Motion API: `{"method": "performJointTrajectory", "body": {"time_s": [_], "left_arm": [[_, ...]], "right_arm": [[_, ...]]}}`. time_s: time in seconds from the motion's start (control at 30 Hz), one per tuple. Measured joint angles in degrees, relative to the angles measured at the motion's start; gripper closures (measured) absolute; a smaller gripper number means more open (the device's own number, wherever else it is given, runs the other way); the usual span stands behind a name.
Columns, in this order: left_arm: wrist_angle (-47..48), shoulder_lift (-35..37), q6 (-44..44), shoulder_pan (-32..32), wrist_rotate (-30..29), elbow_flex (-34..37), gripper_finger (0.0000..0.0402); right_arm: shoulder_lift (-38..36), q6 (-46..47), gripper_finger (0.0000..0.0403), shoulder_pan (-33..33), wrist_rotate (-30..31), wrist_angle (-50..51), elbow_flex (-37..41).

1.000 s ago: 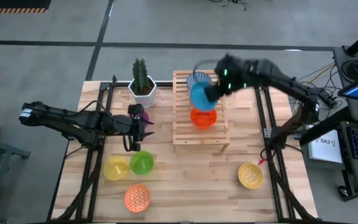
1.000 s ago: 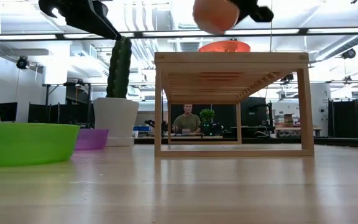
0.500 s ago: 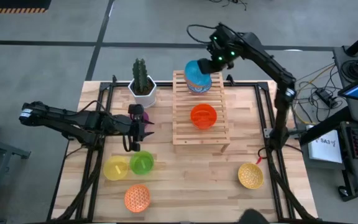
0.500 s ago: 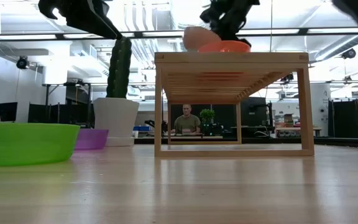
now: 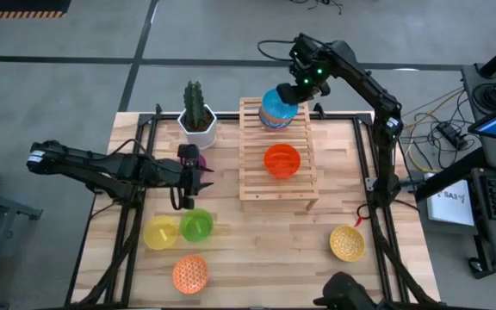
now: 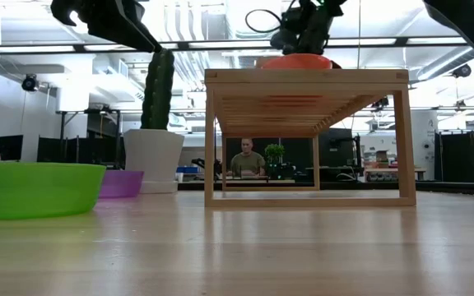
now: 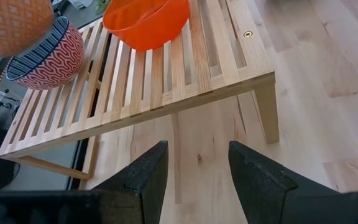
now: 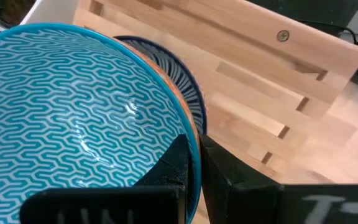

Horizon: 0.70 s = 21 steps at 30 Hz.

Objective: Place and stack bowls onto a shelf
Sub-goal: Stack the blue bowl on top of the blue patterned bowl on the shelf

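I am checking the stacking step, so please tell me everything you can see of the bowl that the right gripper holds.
The blue patterned bowl is round, glossy like glazed ceramic, with a turquoise and white zigzag pattern inside and an orange outside. The right gripper is shut on its rim, one finger inside, one outside. It hangs tilted over the far end of the shelf, above a second bowl with a dark striped inside. Whether the two bowls touch cannot be told.

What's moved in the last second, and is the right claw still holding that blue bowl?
The right claw carried the blue patterned bowl from above the red-orange bowl to the far end of the shelf, over a second patterned bowl there. It still pinches the rim. The left claw, open, and the bowls on the table stayed put.
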<state>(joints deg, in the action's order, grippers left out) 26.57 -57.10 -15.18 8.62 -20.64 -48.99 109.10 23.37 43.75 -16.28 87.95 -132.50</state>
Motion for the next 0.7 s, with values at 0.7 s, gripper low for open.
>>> {"method": "performJointTrajectory", "body": {"time_s": [0.7], "left_arm": [[-0.5,0.0,-0.4,0.0,0.0,0.0,0.0249]], "right_arm": [[0.1,1.4,0.0390,-2.6,6.7,0.1,-0.1]]}}
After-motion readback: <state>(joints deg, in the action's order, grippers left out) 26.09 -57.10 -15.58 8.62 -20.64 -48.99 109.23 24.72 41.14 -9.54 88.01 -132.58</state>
